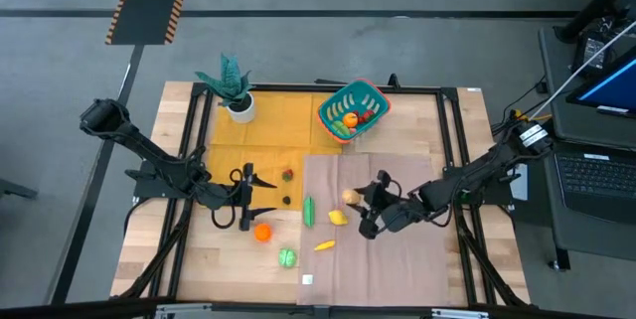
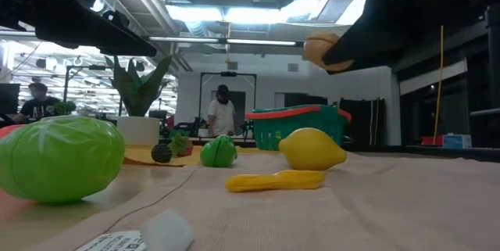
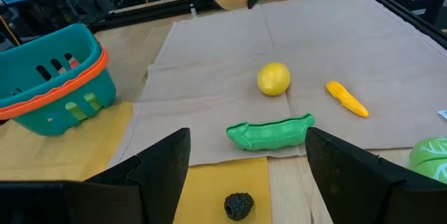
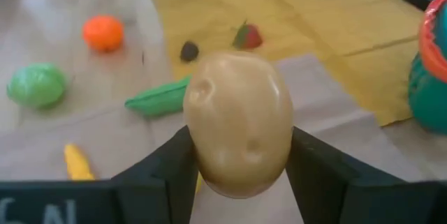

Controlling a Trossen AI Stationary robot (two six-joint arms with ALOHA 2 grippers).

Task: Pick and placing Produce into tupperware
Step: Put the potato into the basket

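Left gripper [image 1: 246, 197] waits with its fingers spread and nothing between them, above the yellow mat [image 1: 260, 120] near the orange [image 1: 262, 231]. Right gripper [image 1: 369, 203] is clamped on a potato [image 4: 237, 132] and holds it clear above the brown cloth [image 1: 397, 259], well apart from the teal container [image 1: 353, 110] at the far edge. Only the sides of the round potato are pinched, so I think it can slip out, or strike the orange rim and roll away. Some produce already lies inside the container, but I cannot tell which pieces. The lemon [image 1: 339, 217] lies on the brown cloth, just left of the right gripper.
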